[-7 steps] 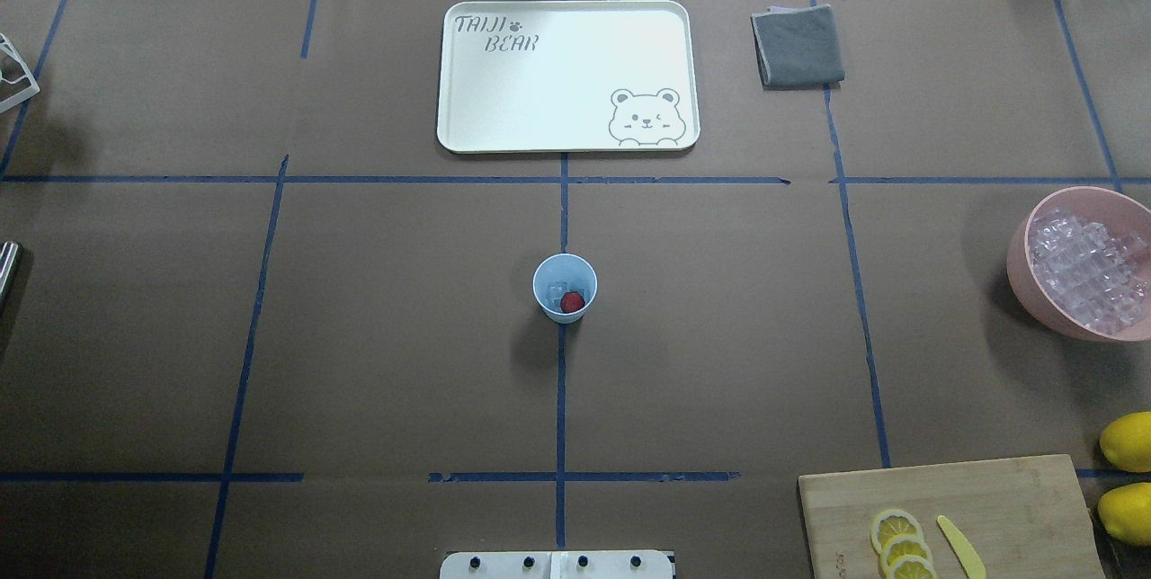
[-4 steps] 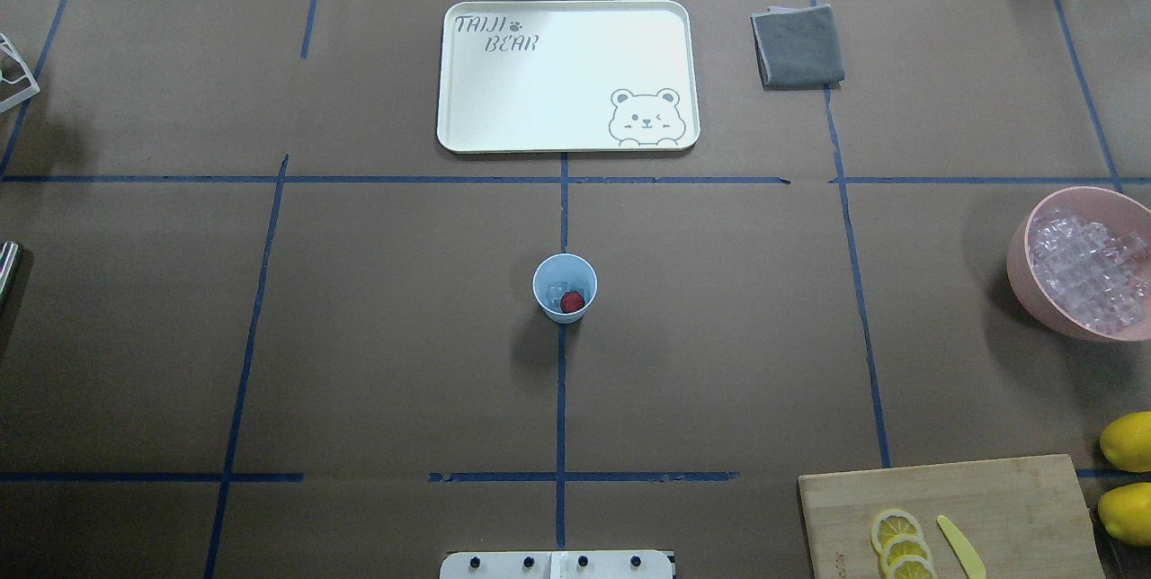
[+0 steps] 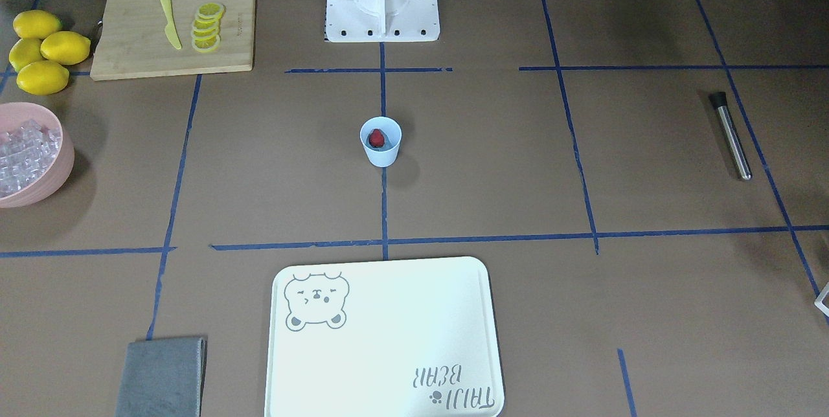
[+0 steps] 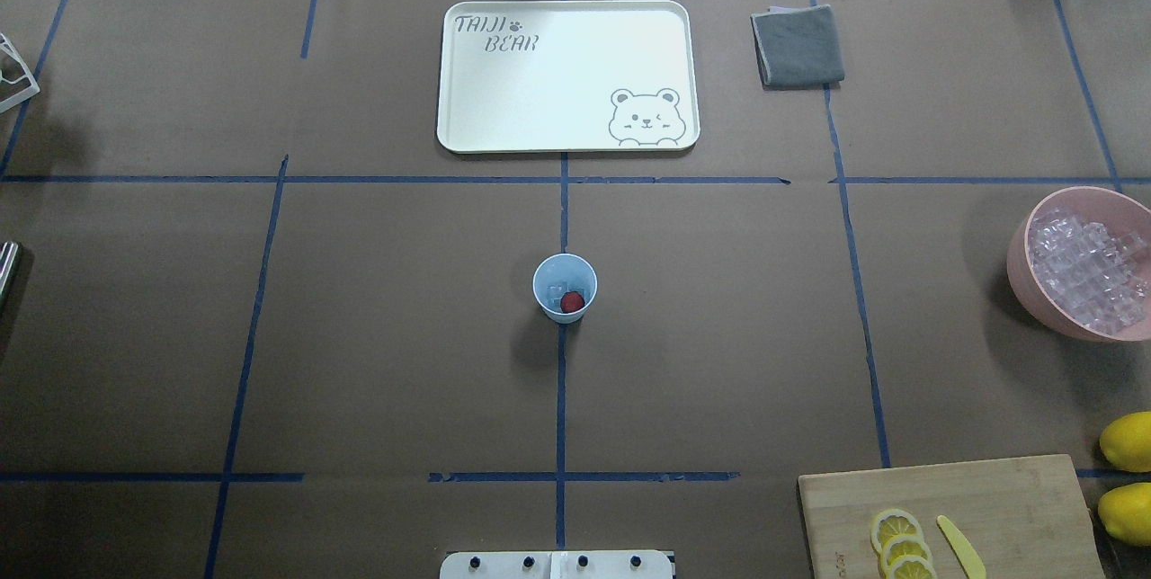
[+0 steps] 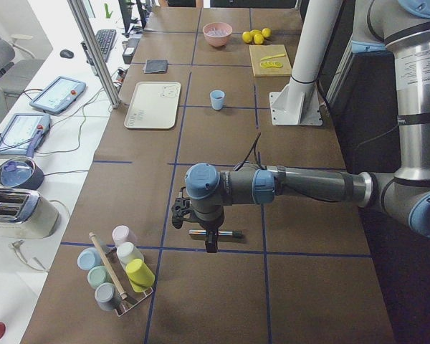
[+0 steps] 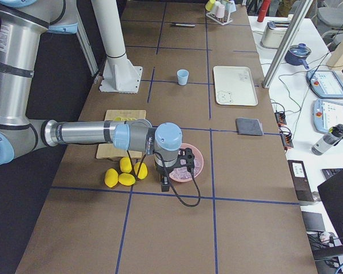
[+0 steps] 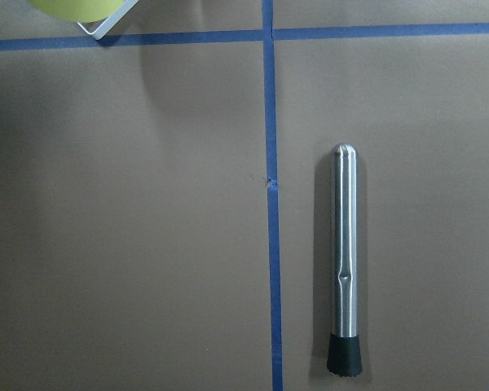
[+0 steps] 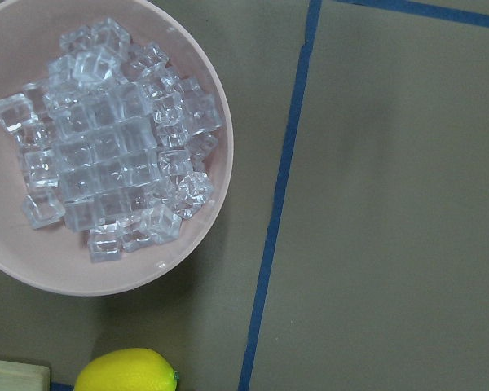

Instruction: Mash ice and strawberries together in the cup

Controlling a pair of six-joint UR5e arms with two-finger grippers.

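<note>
1. My left gripper [image 5: 209,242] hangs over the muddler [image 7: 343,261], which lies flat on the table beside a blue tape line. I can't tell the jaw opening from the side view, but it holds nothing.
2. My right gripper [image 6: 167,180] hangs over the pink bowl [image 8: 81,277]. I can't tell its opening either.
3. The cup [image 3: 381,156] stands upright mid-table on the tape line, well apart from both grippers.
4. The strawberry [image 3: 377,138] is inside the cup.
5. The ice [image 4: 557,289] is in the cup too, beside the berry.

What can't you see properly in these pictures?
- Left gripper: left side view only, too small to tell open or shut.
- Right gripper: the same, in the right side view.
- Clear ice cubes in small pale-blue plastic cup: front view, cup wall and round red strawberry hide them.
</note>
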